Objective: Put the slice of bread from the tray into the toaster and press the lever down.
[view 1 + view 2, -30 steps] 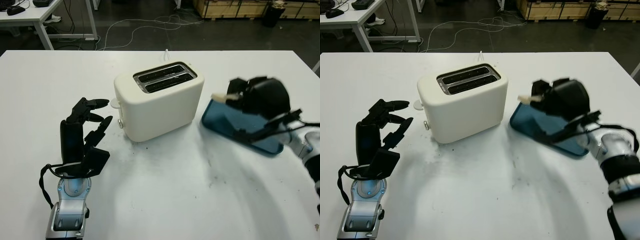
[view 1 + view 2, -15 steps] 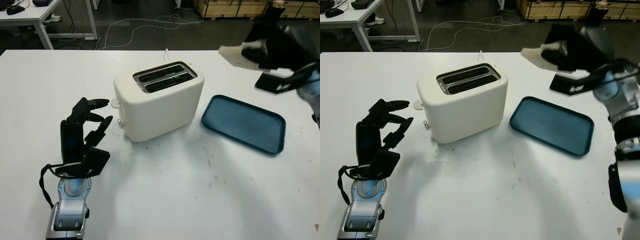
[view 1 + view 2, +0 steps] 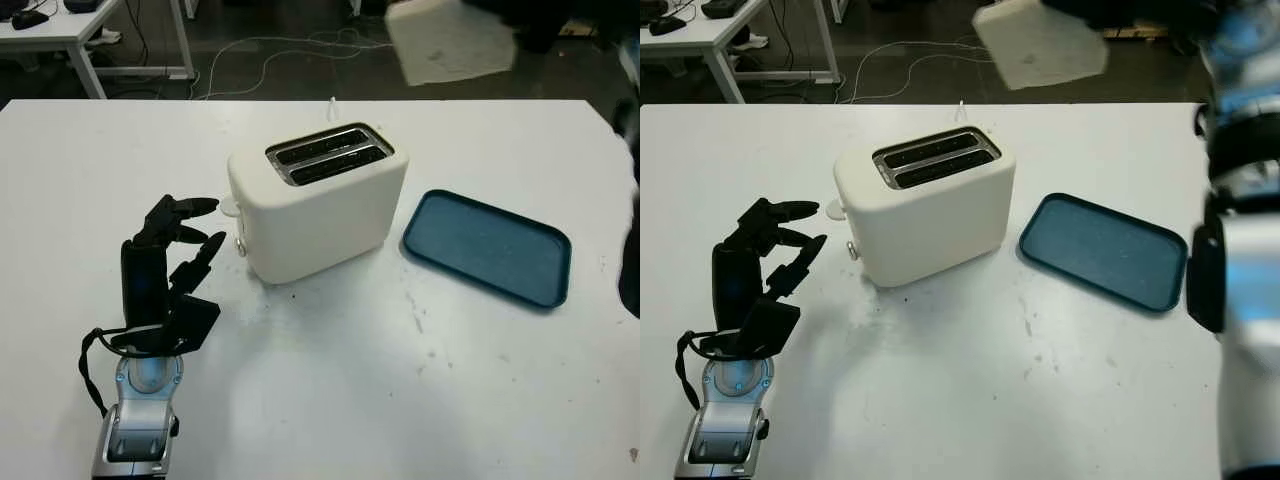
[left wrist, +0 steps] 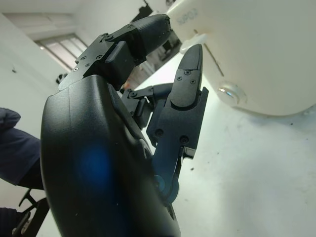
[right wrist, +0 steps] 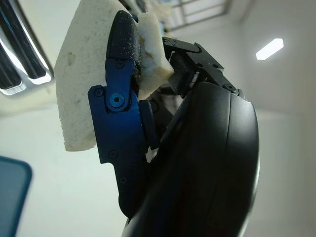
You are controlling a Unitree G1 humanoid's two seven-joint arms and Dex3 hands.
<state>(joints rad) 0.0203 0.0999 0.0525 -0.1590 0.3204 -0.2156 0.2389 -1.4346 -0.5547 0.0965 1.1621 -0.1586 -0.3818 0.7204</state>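
You are holding the pale square slice of bread high above the cream two-slot toaster, your right hand pinching it for lowering into a slot. Your left hand is waiting open beside the toaster's lever side.

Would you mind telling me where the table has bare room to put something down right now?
The near table in front of the toaster and blue tray is bare. The tray holds nothing. The far left corner is bare. It is tight between the left hand and the toaster. The right hand holds the bread high.
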